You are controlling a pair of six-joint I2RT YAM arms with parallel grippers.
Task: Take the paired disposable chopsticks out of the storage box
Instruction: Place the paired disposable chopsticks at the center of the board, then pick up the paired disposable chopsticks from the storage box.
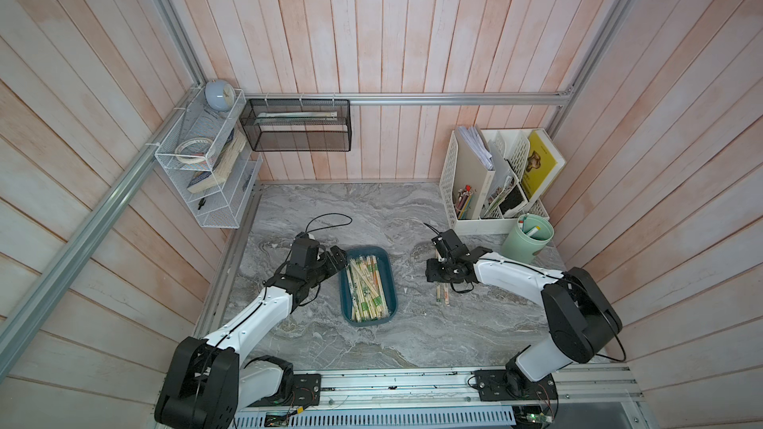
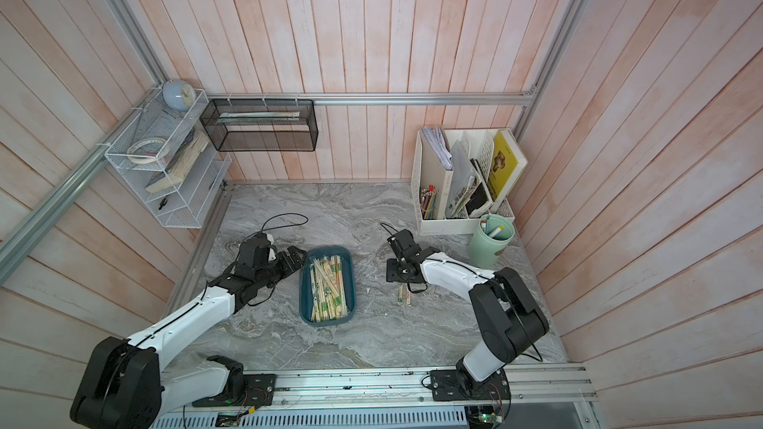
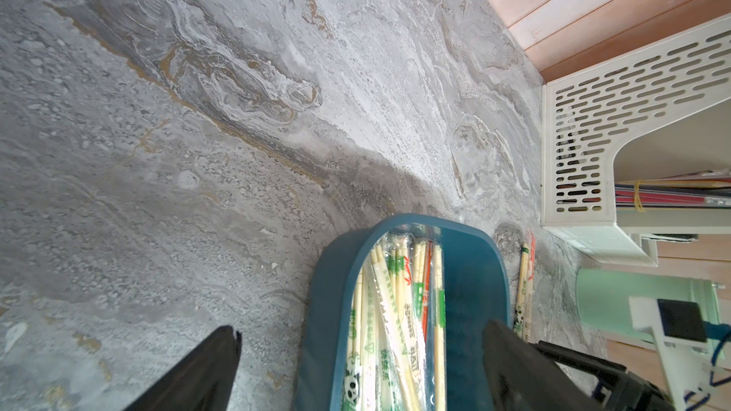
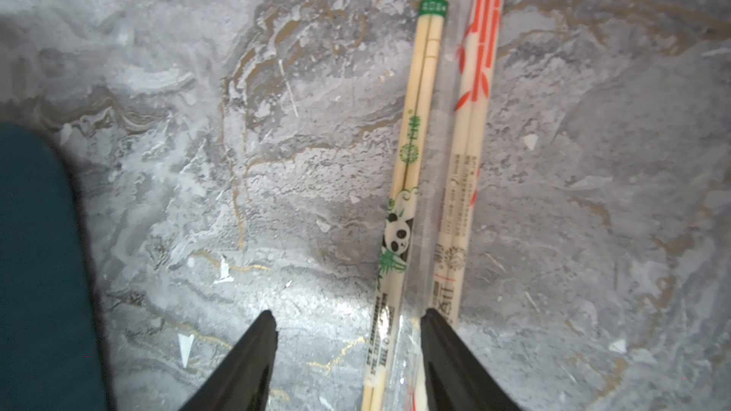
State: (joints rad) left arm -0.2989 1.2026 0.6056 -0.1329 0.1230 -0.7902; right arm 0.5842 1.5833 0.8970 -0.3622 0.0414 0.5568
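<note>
The storage box [image 1: 389, 282] [image 2: 349, 278] is a dark teal tray in the middle of the table, holding several paired disposable chopsticks [image 1: 365, 288] [image 2: 327, 288] [image 3: 395, 310] in printed sleeves. My left gripper [image 1: 336, 257] [image 3: 362, 328] hangs open at the box's far left corner, one finger outside the wall and one over the box. Two pairs lie on the table right of the box: a green panda pair [image 4: 411, 175] and a red-printed pair [image 4: 470, 144]. My right gripper [image 1: 438, 277] [image 4: 348, 318] stands open just above them. The panda pair passes loose between its fingers.
A white perforated file organiser [image 1: 487, 183] and a pale green cup [image 1: 528, 239] stand at the back right, close behind the right arm. A black mesh basket [image 1: 297, 125] and a white wire shelf [image 1: 202, 167] hang on the walls at the back left.
</note>
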